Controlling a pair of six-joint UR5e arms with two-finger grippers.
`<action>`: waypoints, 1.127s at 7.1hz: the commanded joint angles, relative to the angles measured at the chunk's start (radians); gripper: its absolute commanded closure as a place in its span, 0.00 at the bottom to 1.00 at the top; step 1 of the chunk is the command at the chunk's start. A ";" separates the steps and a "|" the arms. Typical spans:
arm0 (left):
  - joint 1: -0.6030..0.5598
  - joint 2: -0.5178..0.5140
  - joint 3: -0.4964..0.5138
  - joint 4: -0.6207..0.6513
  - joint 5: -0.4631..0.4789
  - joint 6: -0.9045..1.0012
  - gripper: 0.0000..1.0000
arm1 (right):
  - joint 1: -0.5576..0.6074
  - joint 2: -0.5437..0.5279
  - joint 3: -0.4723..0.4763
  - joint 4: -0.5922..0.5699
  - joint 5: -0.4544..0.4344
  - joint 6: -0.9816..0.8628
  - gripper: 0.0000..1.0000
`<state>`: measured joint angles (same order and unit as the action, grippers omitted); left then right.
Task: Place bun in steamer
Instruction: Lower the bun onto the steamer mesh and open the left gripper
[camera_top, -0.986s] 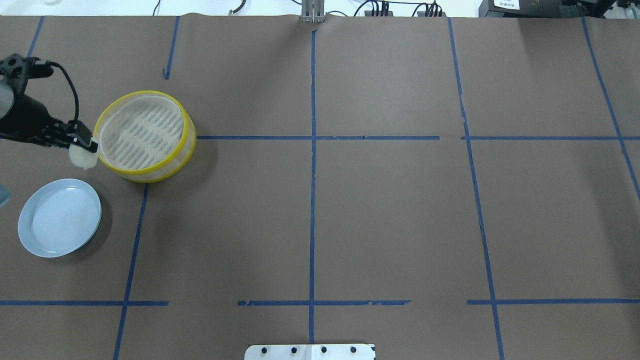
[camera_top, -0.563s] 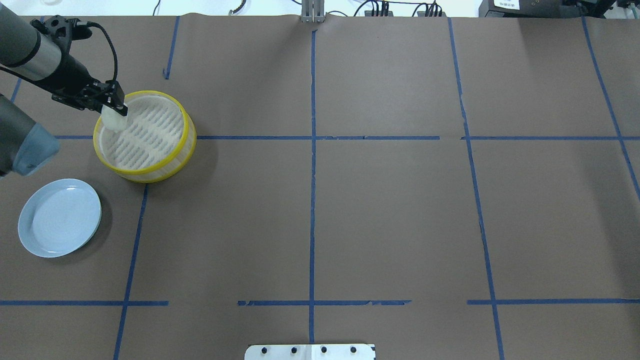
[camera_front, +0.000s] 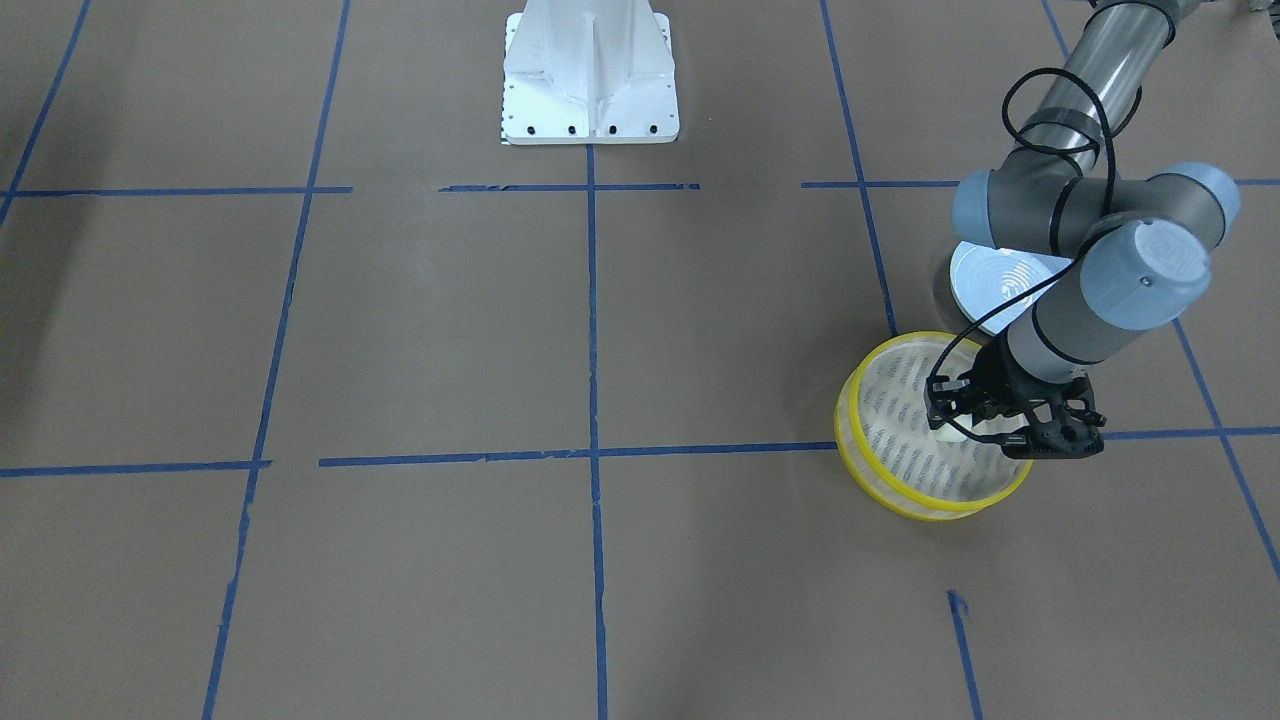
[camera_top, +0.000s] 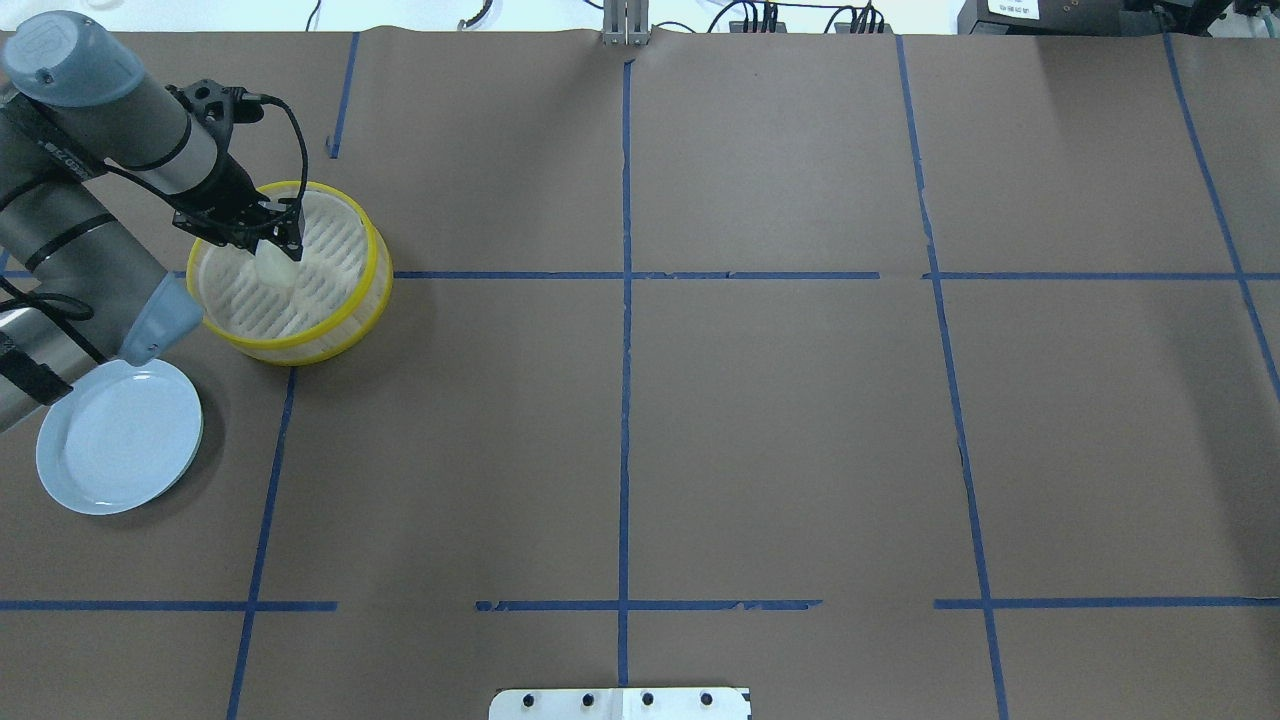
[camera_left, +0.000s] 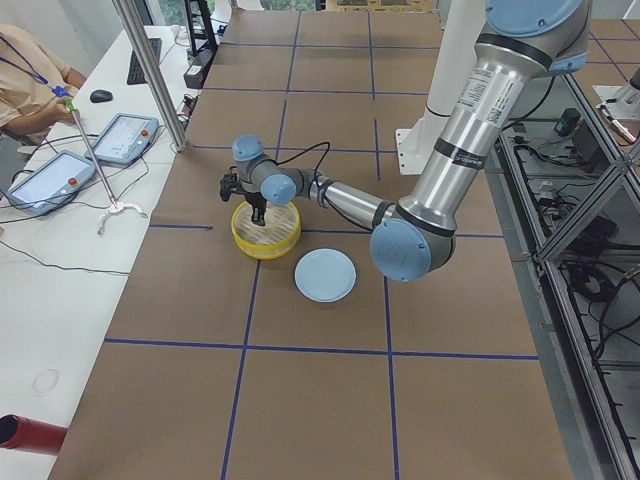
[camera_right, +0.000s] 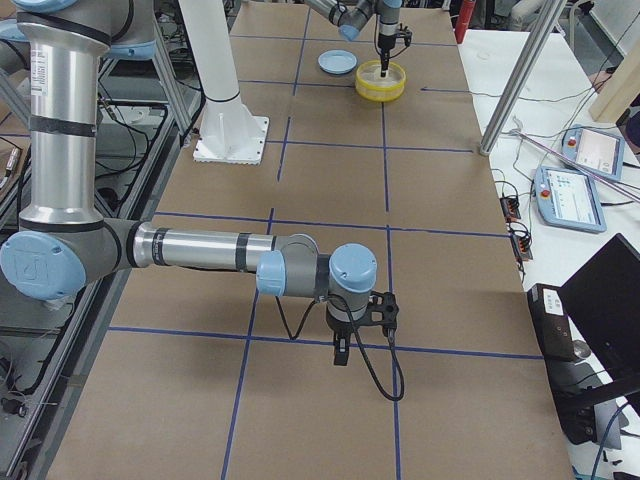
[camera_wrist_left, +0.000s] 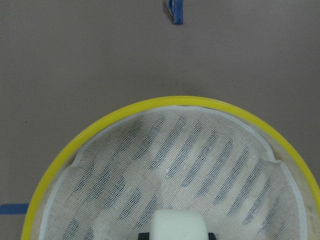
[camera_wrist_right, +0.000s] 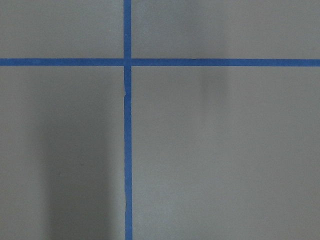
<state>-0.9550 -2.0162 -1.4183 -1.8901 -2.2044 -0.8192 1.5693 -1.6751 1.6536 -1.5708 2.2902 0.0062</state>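
My left gripper (camera_top: 279, 251) is shut on the cream-white bun (camera_top: 275, 270) and holds it inside the steamer's rim, just above its slatted floor. The steamer (camera_top: 335, 325) is a round basket with yellow rims at the table's far left. In the front-facing view the gripper (camera_front: 958, 428) and the bun (camera_front: 949, 433) are over the steamer (camera_front: 900, 500). The left wrist view shows the bun (camera_wrist_left: 179, 226) at the bottom edge, over the steamer's mesh floor (camera_wrist_left: 190, 165). My right gripper (camera_right: 341, 358) shows only in the exterior right view, so I cannot tell whether it is open or shut.
A light blue plate (camera_top: 118, 435) lies bare beside the steamer, nearer the robot, partly under my left arm's elbow (camera_top: 150, 320). Blue tape lines cross the brown paper table cover. The white robot base (camera_front: 590, 75) stands at mid-table edge.
My left gripper has carried the bun from beside the steamer, over its rim, to above its floor near the middle. The arm has swung further into view.
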 joint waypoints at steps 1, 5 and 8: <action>0.019 -0.009 0.022 -0.003 0.003 0.000 0.53 | 0.000 0.000 0.000 0.000 0.000 0.000 0.00; 0.021 -0.009 0.019 -0.003 0.005 0.003 0.13 | 0.000 0.000 0.000 0.000 0.000 0.000 0.00; -0.152 0.029 -0.134 0.032 0.003 0.030 0.01 | 0.000 0.000 0.000 0.000 0.000 0.000 0.00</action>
<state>-1.0455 -2.0112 -1.5006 -1.8728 -2.2018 -0.8095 1.5693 -1.6751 1.6536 -1.5708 2.2903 0.0061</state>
